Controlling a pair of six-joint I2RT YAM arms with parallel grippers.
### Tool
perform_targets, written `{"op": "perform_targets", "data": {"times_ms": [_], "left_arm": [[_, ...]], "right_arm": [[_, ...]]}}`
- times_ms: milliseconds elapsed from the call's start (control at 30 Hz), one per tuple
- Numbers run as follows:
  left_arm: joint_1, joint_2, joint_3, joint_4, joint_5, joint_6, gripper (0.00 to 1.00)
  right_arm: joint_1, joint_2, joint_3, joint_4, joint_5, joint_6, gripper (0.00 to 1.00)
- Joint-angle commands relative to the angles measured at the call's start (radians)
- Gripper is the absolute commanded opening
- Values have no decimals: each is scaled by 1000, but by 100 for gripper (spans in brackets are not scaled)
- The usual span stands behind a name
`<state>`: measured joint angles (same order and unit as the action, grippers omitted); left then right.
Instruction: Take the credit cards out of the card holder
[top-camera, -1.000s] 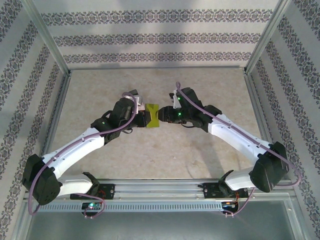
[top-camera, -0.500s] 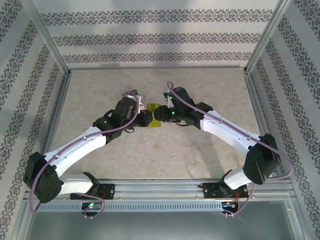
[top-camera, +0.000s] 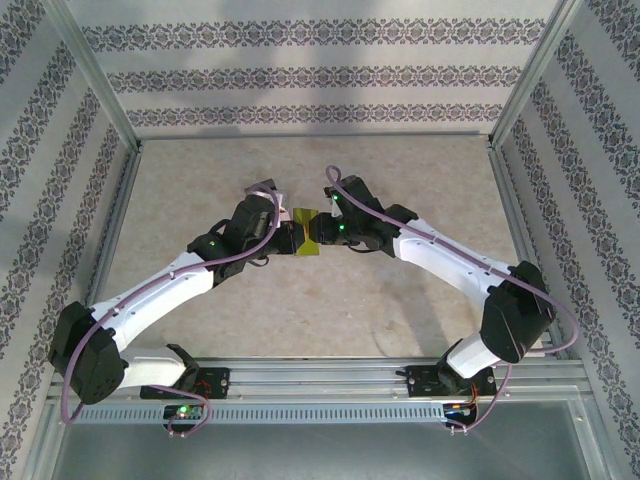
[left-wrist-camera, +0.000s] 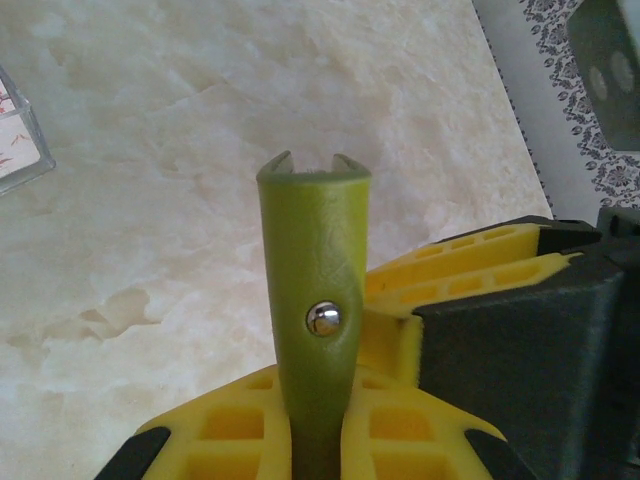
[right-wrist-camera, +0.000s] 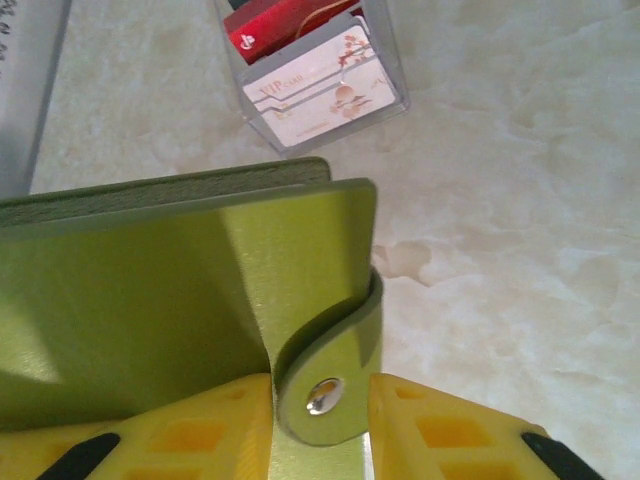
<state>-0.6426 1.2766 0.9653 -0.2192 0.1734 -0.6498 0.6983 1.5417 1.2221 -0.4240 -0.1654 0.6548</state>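
The left gripper is clamped shut on one end of a small flat olive-green folding card holder, which is seen edge-on from the left wrist. The right gripper is set narrow on either side of the holder's snap strap; whether the strap is pinched cannot be told. Past the holder's far edge, a small clear plastic box stands on the table, and thin plastic credit cards, one pinkish-white and one red, are lodged inside it. A beige marbled tabletop lies beneath, and the holder is kept near its middle.
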Motion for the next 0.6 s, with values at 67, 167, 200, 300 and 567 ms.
{"op": "perform_targets", "data": {"times_ms": [67, 167, 200, 300, 567], "left_arm": [[-28, -21, 39, 59, 30, 13, 0], [-28, -19, 38, 61, 31, 13, 0], [-28, -18, 37, 61, 33, 13, 0], [-28, -18, 38, 61, 33, 13, 0], [-29, -27, 32, 59, 22, 14, 0]], "right_arm": [[-5, 47, 8, -62, 90, -27, 29], [-5, 54, 6, -58, 84, -27, 28], [-5, 56, 5, -57, 84, -27, 28], [-7, 61, 4, -58, 89, -29, 24], [-11, 69, -6, -59, 75, -32, 8]]}}
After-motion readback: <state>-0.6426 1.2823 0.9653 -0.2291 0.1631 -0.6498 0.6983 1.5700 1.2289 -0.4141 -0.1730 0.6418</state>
